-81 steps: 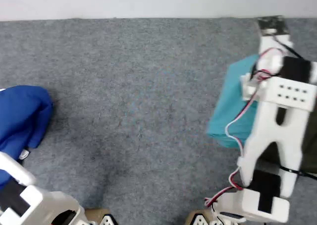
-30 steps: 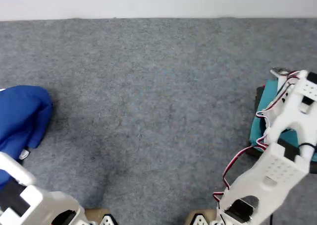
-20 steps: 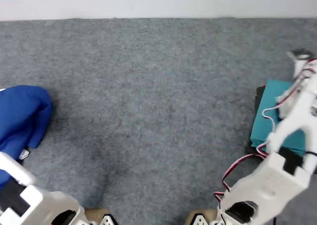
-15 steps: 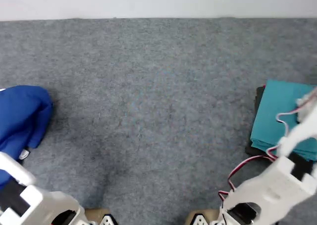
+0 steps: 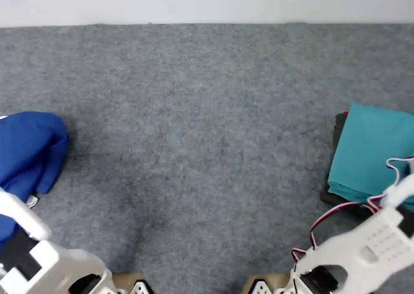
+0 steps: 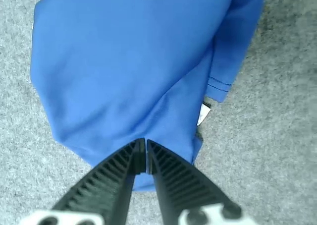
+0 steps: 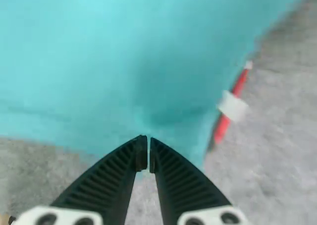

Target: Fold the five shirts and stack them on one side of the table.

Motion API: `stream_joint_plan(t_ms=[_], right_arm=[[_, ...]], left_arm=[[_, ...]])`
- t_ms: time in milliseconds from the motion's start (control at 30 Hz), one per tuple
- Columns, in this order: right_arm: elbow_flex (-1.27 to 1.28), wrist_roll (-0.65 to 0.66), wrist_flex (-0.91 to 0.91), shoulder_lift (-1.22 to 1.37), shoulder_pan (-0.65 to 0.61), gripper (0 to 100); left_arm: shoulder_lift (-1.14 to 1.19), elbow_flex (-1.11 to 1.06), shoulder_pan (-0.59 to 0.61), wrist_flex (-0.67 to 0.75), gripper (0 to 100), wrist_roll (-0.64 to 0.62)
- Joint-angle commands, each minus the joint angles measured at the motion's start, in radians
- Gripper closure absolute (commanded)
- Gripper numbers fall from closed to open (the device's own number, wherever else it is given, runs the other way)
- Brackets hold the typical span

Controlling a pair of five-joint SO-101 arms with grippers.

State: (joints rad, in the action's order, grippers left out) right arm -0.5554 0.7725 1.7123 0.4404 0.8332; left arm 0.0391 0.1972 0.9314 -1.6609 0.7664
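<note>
A crumpled bright-blue cotton shirt [image 5: 29, 153] lies unfolded at the 9 o'clock edge of the grey felt-covered bench [image 5: 207, 113], running off beyond that edge, so its full outline and long axis cannot be judged. Opposite it, at 3 o'clock, a neatly folded teal shirt [image 5: 372, 153] tops a small stack. The dark rim of a folded black shirt [image 5: 337, 132] shows beneath it on the side facing the middle of the bench. In the right wrist view a thin red fabric edge [image 7: 241, 82] with a small white label [image 7: 232, 106] peeks out from under the teal layer.

The left gripper [image 6: 146, 150] has its jaws pressed together with nothing visibly pinched between them. It hangs directly above the blue shirt, tips near the hem, and the sleeve lies off to one side. The right gripper [image 7: 143, 148] is likewise closed and empty, poised over the teal shirt's border where cloth meets felt.

The stack looks settled, so the blue shirt is probably next. The white left arm [image 5: 45, 268], based at 7 o'clock, is plainly the nearer one, with the garment straight below its gripper. The white right arm [image 5: 372, 245], at 5 o'clock, stands well apart from the blue shirt across the whole bench. Before folding, the shirt would likely need dragging toward the centre and spreading flat, and those jaws must open first.
</note>
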Motion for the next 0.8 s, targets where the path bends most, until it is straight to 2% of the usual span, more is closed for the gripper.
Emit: stream_joint_plan(t_ms=[0, 100, 233, 367, 533, 767], right_arm=[[-0.055, 0.008, 0.065, -0.173, -0.025, 99.0], [-0.052, 0.006, 0.081, -0.254, -0.062, 99.0], [-0.051, -0.006, 0.082, -0.318, -0.110, 99.0], [-0.041, -0.147, 0.082, -0.364, -0.186, 99.0], [0.114, -0.233, 0.084, -0.432, -0.325, 99.0], [0.354, -0.334, 0.082, -0.596, -0.542, 99.0]], left_arm=[[-0.072, 0.062, -0.008, -0.006, 98, 0.000], [-0.083, 0.077, -0.008, -0.006, 98, -0.006], [-0.054, 0.073, 0.015, -0.009, 87, -0.031], [0.020, 0.073, 0.044, -0.046, 79, -0.023], [0.157, 0.073, 0.106, -0.048, 77, 0.060], [0.404, 0.091, 0.106, -0.020, 75, 0.071]])
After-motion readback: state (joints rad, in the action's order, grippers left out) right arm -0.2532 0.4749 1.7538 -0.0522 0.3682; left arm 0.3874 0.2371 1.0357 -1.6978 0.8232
